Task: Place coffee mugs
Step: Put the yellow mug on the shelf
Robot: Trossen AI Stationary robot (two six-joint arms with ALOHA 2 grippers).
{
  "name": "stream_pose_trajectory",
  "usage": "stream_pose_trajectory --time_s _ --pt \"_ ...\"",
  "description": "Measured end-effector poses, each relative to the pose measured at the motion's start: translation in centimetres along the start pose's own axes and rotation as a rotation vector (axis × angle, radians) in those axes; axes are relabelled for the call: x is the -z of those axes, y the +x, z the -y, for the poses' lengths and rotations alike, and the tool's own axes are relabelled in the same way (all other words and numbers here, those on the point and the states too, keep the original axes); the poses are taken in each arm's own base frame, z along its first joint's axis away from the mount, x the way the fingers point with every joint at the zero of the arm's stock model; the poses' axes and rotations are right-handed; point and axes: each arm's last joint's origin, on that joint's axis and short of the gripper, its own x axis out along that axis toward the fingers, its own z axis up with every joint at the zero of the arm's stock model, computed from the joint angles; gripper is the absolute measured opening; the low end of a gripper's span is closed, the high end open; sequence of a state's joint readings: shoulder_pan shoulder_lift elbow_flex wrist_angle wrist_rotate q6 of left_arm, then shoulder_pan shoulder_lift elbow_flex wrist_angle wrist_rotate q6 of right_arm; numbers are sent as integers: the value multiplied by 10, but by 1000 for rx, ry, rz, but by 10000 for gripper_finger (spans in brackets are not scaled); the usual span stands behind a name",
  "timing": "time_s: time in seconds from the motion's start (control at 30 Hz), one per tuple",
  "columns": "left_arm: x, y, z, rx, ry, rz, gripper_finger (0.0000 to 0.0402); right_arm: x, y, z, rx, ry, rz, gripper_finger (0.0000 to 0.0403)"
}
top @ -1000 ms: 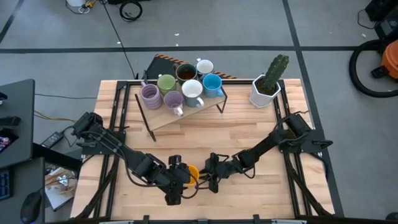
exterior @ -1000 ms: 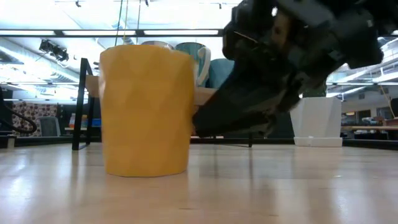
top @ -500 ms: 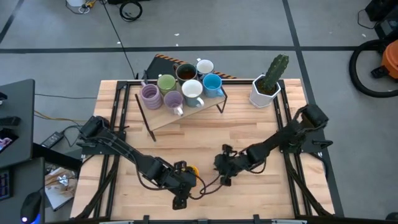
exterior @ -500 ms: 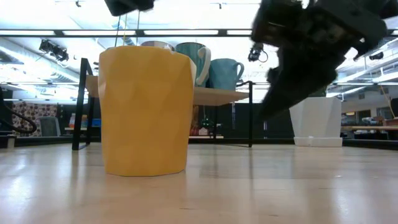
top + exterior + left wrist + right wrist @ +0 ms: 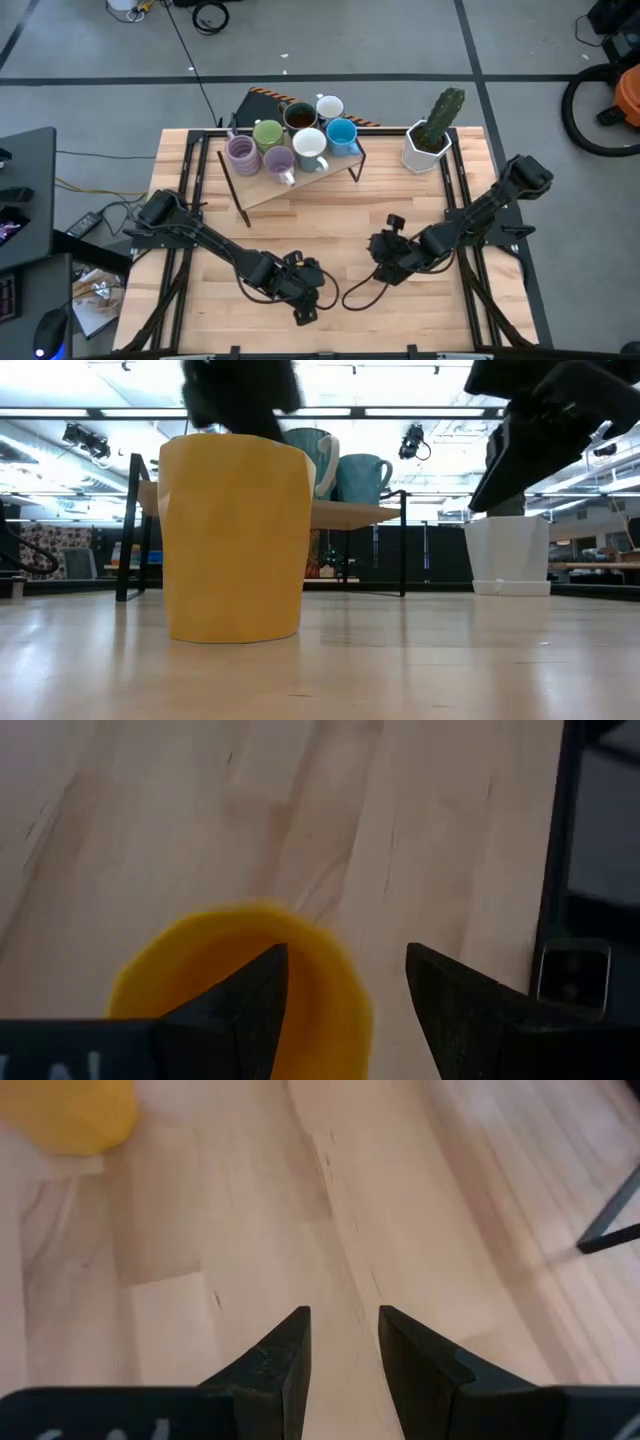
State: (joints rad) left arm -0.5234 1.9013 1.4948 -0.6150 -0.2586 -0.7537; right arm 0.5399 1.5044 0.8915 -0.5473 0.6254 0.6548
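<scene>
Orange mug stands on the table under your left gripper, whose jaws are half open, one likely inside its rim for a wall grip. Right gripper, jaws narrow and empty, hovers well clear.

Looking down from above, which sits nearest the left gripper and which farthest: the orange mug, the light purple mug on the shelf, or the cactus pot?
1. The orange mug, right under the left gripper, near the table's front edge.
2. The light purple mug, at the left end of the shelf at the back.
3. The cactus pot, back right corner.
</scene>
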Motion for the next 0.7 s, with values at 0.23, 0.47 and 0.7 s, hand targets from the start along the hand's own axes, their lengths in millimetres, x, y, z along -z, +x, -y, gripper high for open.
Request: stream_pose_trajectory --time_s 0.23,0.47,0.7 --pt "0 17 -5 -12 1 -42 195 14 -4 15 -2 41 24 126" --pt "-2 20 -13 12 100 -119 118 25 -2 21 -37 78 61 126" --pt "1 16 -16 111 356 -221 26 23 -4 19 -86 94 83 126"
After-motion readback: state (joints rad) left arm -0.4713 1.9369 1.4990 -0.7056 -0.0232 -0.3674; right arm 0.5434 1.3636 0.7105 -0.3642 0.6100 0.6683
